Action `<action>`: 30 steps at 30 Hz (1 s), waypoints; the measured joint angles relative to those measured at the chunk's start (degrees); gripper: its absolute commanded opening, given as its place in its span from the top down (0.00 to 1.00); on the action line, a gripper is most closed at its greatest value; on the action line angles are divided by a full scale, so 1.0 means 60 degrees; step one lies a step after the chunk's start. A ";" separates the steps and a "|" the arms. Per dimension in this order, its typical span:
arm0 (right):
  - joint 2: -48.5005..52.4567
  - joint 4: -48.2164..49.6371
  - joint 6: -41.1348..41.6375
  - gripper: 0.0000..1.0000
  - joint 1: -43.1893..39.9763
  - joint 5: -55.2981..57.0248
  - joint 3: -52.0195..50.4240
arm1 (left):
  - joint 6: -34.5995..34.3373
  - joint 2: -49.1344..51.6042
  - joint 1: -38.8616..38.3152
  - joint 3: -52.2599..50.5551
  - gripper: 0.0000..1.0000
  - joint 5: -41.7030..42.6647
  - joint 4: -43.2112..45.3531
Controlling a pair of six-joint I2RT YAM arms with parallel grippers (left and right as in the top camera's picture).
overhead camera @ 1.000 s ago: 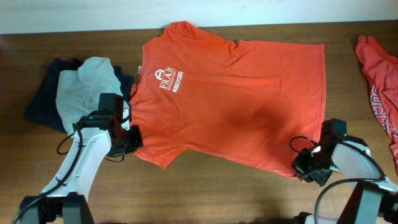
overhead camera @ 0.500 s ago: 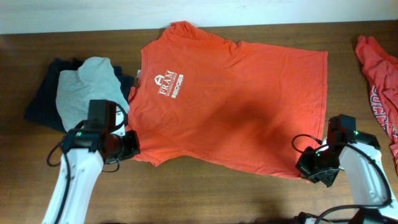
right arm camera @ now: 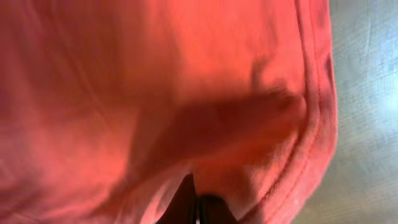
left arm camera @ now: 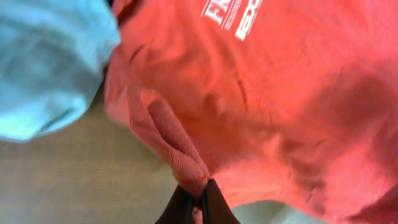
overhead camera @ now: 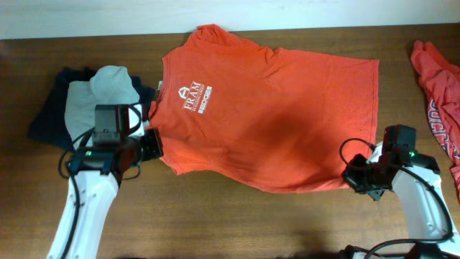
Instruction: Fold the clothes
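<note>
An orange-red T-shirt (overhead camera: 273,108) with white chest lettering lies spread across the table's middle, neck to the left. My left gripper (overhead camera: 152,147) is shut on its near sleeve, bunched cloth pinched between the jaws in the left wrist view (left arm camera: 198,194). My right gripper (overhead camera: 359,176) is shut on the near hem corner, which fills the right wrist view (right arm camera: 198,208). The near edge is lifted and drawn toward the far side. A second orange-red T-shirt (overhead camera: 440,79) lies crumpled at the right edge.
A grey garment (overhead camera: 97,104) lies on a dark navy one (overhead camera: 50,111) at the left, just beside my left gripper. The brown wooden table (overhead camera: 237,223) shows bare wood along the front. A white wall runs along the back.
Both grippers have moved away from the front edge, carrying the sleeve and hem corner with them. The shirt's near edge has risen and shifted toward the far side.
</note>
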 measured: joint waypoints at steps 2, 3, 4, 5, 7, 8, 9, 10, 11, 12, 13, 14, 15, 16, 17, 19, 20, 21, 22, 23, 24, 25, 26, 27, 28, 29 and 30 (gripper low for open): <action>0.0033 0.0470 0.0240 0.96 0.0000 -0.0022 0.0000 | 0.0004 0.0375 0.0000 0.0007 0.99 0.0171 0.0546; 0.0084 0.0659 0.0361 0.96 0.0000 -0.0033 0.0000 | 0.0004 0.0546 0.0000 0.0018 0.99 0.0291 0.0823; 0.0160 0.0838 0.0474 0.96 0.0000 -0.0036 0.0000 | 0.0004 0.0714 0.0000 0.0033 0.99 0.0426 0.1089; 0.0295 0.1107 0.0612 0.96 0.0000 -0.0044 0.0000 | 0.0011 0.0903 0.0000 0.0055 0.99 0.0583 0.1355; 0.0601 0.1574 0.0860 0.96 0.0000 -0.0106 0.0000 | 0.0029 0.1195 -0.0022 0.0102 0.99 0.0783 0.1796; 0.0699 0.1690 0.0943 0.96 0.0000 -0.0113 0.0000 | 0.0033 0.1326 -0.0047 0.0135 1.00 0.0852 0.2022; 0.0867 0.1912 0.1082 0.96 0.0000 -0.0146 0.0000 | 0.0029 0.1453 -0.0069 0.0178 1.00 0.0911 0.2262; 0.1005 0.2120 0.1198 0.96 0.0000 -0.0153 0.0000 | 0.0033 0.1555 -0.0102 0.0222 0.99 0.0951 0.2488; 0.1122 0.2288 0.1282 0.96 0.0000 -0.0182 0.0000 | 0.0033 0.1672 -0.0146 0.0273 0.99 0.0994 0.2787; 0.1239 0.2557 0.1388 0.96 0.0000 -0.0197 -0.0004 | 0.0033 0.1763 -0.0189 0.0313 0.99 0.1031 0.3107; 0.1311 0.2841 0.1446 0.96 0.0000 -0.0215 -0.0004 | 0.0033 0.1854 -0.0237 0.0375 0.99 0.1078 0.3399; 0.1377 0.3158 0.1490 0.96 0.0000 -0.0255 0.0000 | 0.0029 0.1953 -0.0288 0.0441 1.00 0.1104 0.3697; 0.1406 0.3490 0.1534 0.96 0.0000 -0.0299 0.0000 | 0.0025 0.2051 -0.0331 0.0506 0.99 0.1133 0.3971; 0.1417 0.3840 0.1592 0.96 0.0000 -0.0368 0.0000 | 0.0025 0.2171 -0.0382 0.0586 0.99 0.1162 0.4215; 0.1417 0.4146 0.1643 0.96 0.0000 -0.0441 0.0004 | 0.0025 0.2291 -0.0433 0.0648 0.99 0.1166 0.4484; 0.1417 0.4608 0.1836 0.96 0.0000 -0.0521 0.0015 | 0.0025 0.2510 -0.0528 0.0739 0.99 0.1198 0.4951; 0.1417 0.4765 0.1960 0.96 0.0000 -0.0554 0.0015 | 0.0022 0.2608 -0.0565 0.0769 0.99 0.1202 0.5129; 0.1417 0.4925 0.2076 0.96 0.0000 -0.0586 0.0015 | 0.0022 0.2725 -0.0608 0.0776 0.99 0.1202 0.5446; 0.1417 0.5020 0.2167 0.96 0.0000 -0.0590 0.0015 | 0.0022 0.2845 -0.0648 0.0790 0.99 0.1213 0.5697; 0.1417 0.5133 0.2273 0.96 0.0000 -0.0597 0.0015 | 0.0015 0.2998 -0.0688 0.0809 1.00 0.1235 0.6007; 0.1417 0.5220 0.2375 0.96 0.0000 -0.0594 0.0015 | 0.0011 0.3136 -0.0725 0.0812 0.99 0.1235 0.6244; 0.1417 0.5308 0.2452 0.96 0.0000 -0.0568 0.0015 | -0.0018 0.3289 -0.0754 0.0820 0.99 0.1239 0.6499; 0.1417 0.5439 0.2532 0.96 0.0000 -0.0517 0.0015 | -0.0036 0.3428 -0.0783 0.0831 0.99 0.1239 0.6663; 0.1417 0.5544 0.2623 0.96 0.0000 -0.0452 0.0015 | -0.0098 0.3595 -0.0805 0.0841 1.00 0.1242 0.6881; 0.1417 0.5599 0.2692 0.96 0.0000 -0.0375 0.0018 | -0.0189 0.3738 -0.0816 0.0845 1.00 0.1249 0.7074; 0.1417 0.5625 0.2772 0.96 0.0000 -0.0270 0.0018 | -0.0317 0.3898 -0.0816 0.0845 0.99 0.1264 0.7322; 0.1417 0.5635 0.2860 0.96 0.0000 -0.0189 0.0015 | -0.0477 0.4073 -0.0816 0.0856 1.00 0.1268 0.7588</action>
